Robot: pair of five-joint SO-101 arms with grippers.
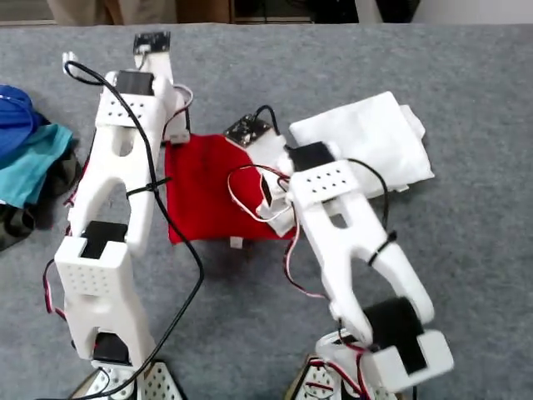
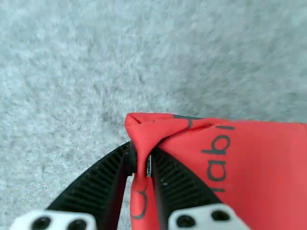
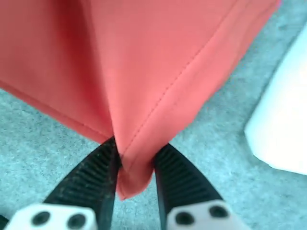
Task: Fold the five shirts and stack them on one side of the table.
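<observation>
A red shirt [image 1: 208,190] is held up folded above the grey table between the two arms. My left gripper [image 2: 143,165] is shut on a bunched corner of the red shirt [image 2: 230,163], which carries dark lettering. My right gripper [image 3: 135,165] is shut on a folded edge of the red shirt [image 3: 144,62], whose hem seam runs down between the fingers. In the high view the left arm [image 1: 125,142] stands over the shirt's left edge and the right arm [image 1: 325,192] over its right edge. A folded white shirt [image 1: 366,142] lies just right of the red one.
A heap of blue, teal and dark shirts [image 1: 29,154] sits at the table's left edge. The white shirt's edge [image 3: 283,124] lies close beside my right gripper. Grey table surface [image 1: 466,250] stretches free at the right and along the far side.
</observation>
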